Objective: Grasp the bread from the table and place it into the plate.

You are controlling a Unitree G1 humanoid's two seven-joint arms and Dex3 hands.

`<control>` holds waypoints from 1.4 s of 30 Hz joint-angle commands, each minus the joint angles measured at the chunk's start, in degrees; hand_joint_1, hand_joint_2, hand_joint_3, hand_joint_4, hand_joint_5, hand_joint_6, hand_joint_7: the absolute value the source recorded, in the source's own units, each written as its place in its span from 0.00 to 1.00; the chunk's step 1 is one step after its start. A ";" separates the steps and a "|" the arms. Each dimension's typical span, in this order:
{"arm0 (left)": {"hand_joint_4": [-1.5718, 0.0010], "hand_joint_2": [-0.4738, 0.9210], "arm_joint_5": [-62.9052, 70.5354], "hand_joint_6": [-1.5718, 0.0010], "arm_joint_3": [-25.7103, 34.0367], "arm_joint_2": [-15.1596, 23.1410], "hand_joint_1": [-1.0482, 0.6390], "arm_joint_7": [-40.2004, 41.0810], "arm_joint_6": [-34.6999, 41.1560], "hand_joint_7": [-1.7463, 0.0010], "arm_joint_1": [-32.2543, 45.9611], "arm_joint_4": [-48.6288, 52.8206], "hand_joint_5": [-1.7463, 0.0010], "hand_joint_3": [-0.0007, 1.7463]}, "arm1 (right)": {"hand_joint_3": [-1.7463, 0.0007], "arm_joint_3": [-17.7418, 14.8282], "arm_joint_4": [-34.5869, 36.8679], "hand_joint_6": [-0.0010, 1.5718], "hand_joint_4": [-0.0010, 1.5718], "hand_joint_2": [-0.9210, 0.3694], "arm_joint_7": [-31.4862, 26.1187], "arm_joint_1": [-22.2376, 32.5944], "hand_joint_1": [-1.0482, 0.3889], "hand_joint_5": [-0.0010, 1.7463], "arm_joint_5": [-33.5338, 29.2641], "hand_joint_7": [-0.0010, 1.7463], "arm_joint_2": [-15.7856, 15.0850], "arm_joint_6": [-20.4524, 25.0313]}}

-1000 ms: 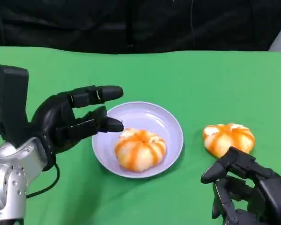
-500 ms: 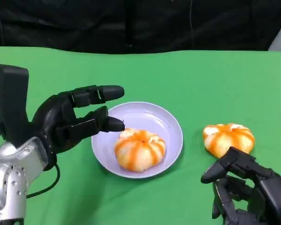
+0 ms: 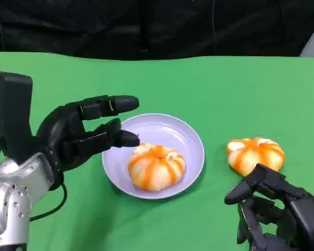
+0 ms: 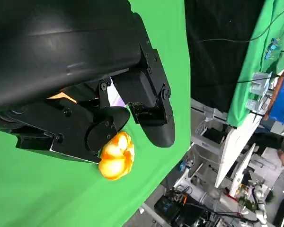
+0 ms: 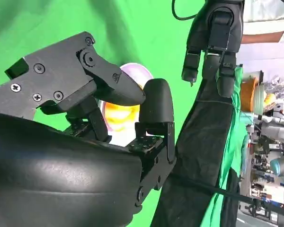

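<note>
Nearest, at about 5 o'clock in the head view, is the right hand [image 3: 275,212]. Its fingers are curled in a loose claw and hold nothing. It hangs well above the green table [image 3: 240,89], just behind a bun [image 3: 255,155], so I think it is getting ready to reach that bun.

The bun on the table is round, with orange and white stripes. It lies at about 3 o'clock from the plate [image 3: 186,133], near it but not touching. It looks soft, so a gentle hold from the sides may be best.

At about 8 o'clock is the left hand [image 3: 86,133]. Its fingers are spread and point toward the plate, with the tips over the plate's far-left rim. It holds nothing. I think it is open because its bun is already put down.

That second bun [image 3: 156,166] rests inside the plate, toward the front. In the left wrist view a bun [image 4: 116,156] shows past the black fingers [image 4: 154,111].

So 1 bun is in and 1 is left, I think. Farthest back is a dark curtain [image 3: 146,26].
</note>
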 commanded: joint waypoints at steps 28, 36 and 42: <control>0.55 0.89 -21.61 0.58 10.34 13.50 0.57 -7.40 14.68 0.00 6.83 -9.04 0.00 0.66 | 0.41 -0.91 0.75 0.41 0.47 0.19 0.10 -0.49 0.67 1.00 0.43 0.90 -0.35 -0.15; 0.55 0.89 -21.72 0.58 10.29 13.55 0.57 -7.32 14.64 0.00 6.84 -9.03 0.00 0.66 | 0.41 -0.91 0.75 0.41 0.47 0.19 0.10 -0.49 0.67 1.00 0.43 0.90 -0.35 -0.15; 0.55 0.89 -21.73 0.58 10.29 13.55 0.57 -7.31 14.64 0.00 6.84 -9.03 0.00 0.66 | 0.41 -0.91 0.75 0.41 0.47 0.19 0.09 -0.49 0.67 1.00 0.43 0.90 -0.35 -0.15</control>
